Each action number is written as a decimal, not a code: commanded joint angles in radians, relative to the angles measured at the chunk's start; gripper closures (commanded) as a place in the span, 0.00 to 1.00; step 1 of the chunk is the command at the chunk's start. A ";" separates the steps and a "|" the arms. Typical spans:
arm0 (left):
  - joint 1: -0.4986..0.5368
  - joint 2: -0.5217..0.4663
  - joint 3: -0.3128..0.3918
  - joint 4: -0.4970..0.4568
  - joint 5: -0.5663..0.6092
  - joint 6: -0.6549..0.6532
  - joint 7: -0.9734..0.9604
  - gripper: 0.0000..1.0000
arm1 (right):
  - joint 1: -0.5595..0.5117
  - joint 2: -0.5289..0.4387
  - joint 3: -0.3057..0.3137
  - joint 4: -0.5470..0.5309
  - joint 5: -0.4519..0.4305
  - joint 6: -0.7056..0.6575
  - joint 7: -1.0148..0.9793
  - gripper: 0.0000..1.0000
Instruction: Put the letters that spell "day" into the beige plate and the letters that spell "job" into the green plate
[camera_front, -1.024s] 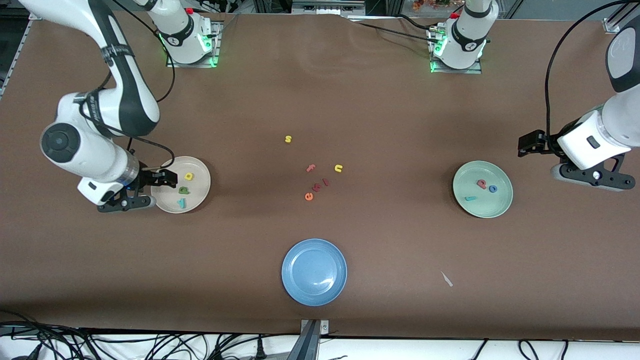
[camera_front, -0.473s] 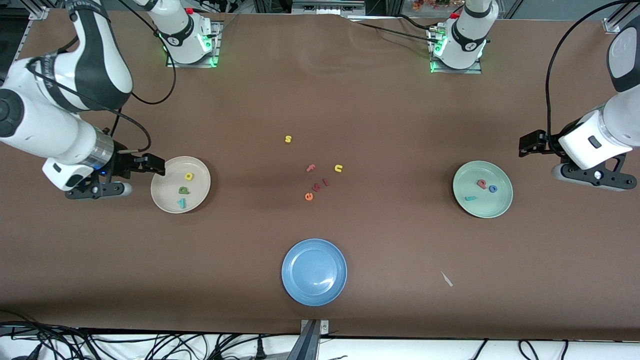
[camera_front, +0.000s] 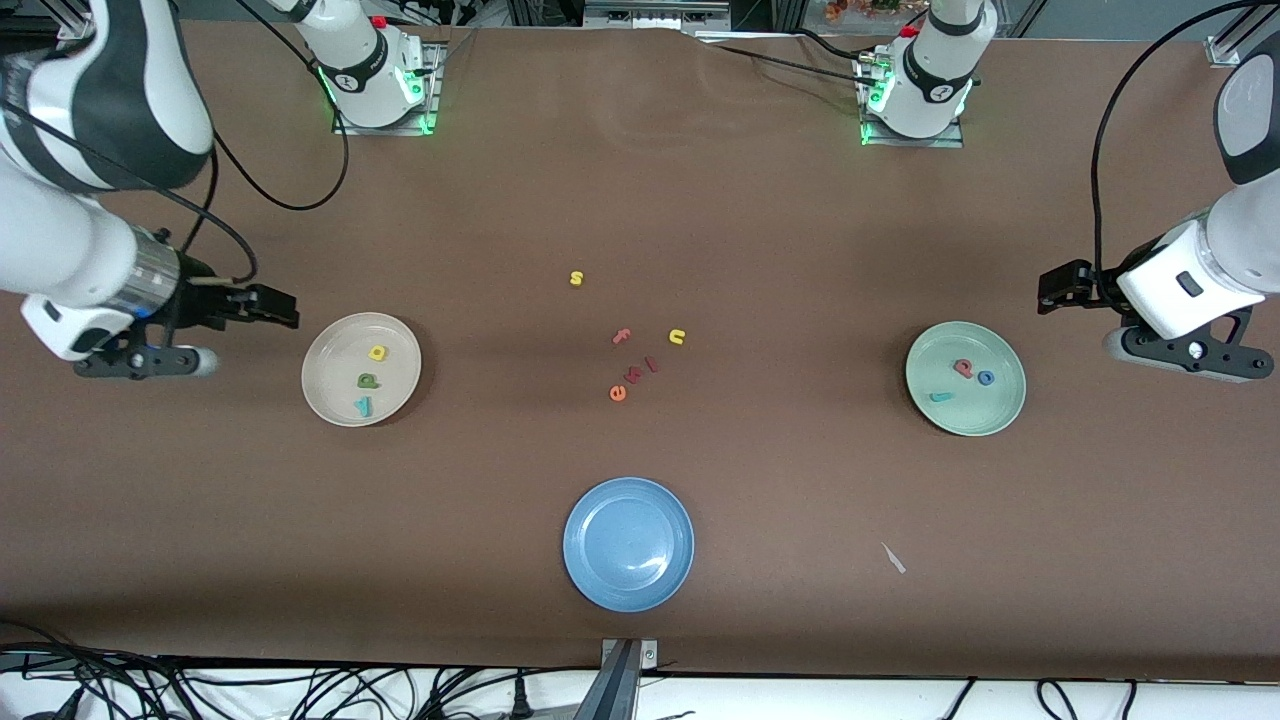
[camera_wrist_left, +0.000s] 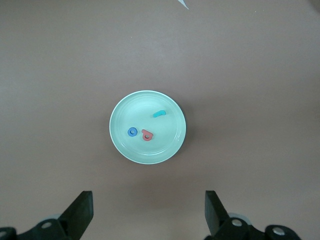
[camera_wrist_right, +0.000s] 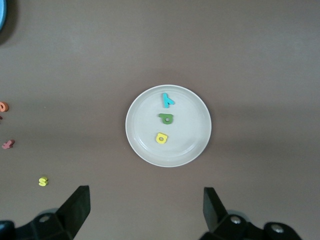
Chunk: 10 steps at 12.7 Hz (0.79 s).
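Observation:
The beige plate holds the yellow "d", the dark green "a" and the teal "y". My right gripper hangs open and empty over bare table just off that plate's rim, toward the right arm's end. In the right wrist view the plate lies ahead of the open gripper. The green plate holds the salmon "b", blue "o" and teal "j". My left gripper waits open over the table beside it; its wrist view shows the plate ahead of the gripper.
Loose letters lie mid-table: a yellow "s", pink "f", yellow "n", orange "e" and two small red ones. A blue plate sits nearer the front camera. A white scrap lies toward the left arm's end.
My right gripper has drawn back off the beige plate's rim toward the right arm's end of the table. The left arm has not moved.

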 joint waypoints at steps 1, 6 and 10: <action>0.010 -0.008 0.002 0.000 -0.021 -0.006 0.021 0.02 | -0.003 -0.054 -0.003 -0.029 0.023 -0.023 0.008 0.00; 0.010 -0.004 0.002 0.000 -0.021 -0.004 0.021 0.03 | -0.003 -0.074 -0.002 -0.042 0.023 -0.064 -0.005 0.00; 0.010 -0.002 0.002 0.000 -0.021 -0.004 0.021 0.03 | 0.003 -0.069 -0.002 -0.034 -0.005 -0.065 -0.003 0.00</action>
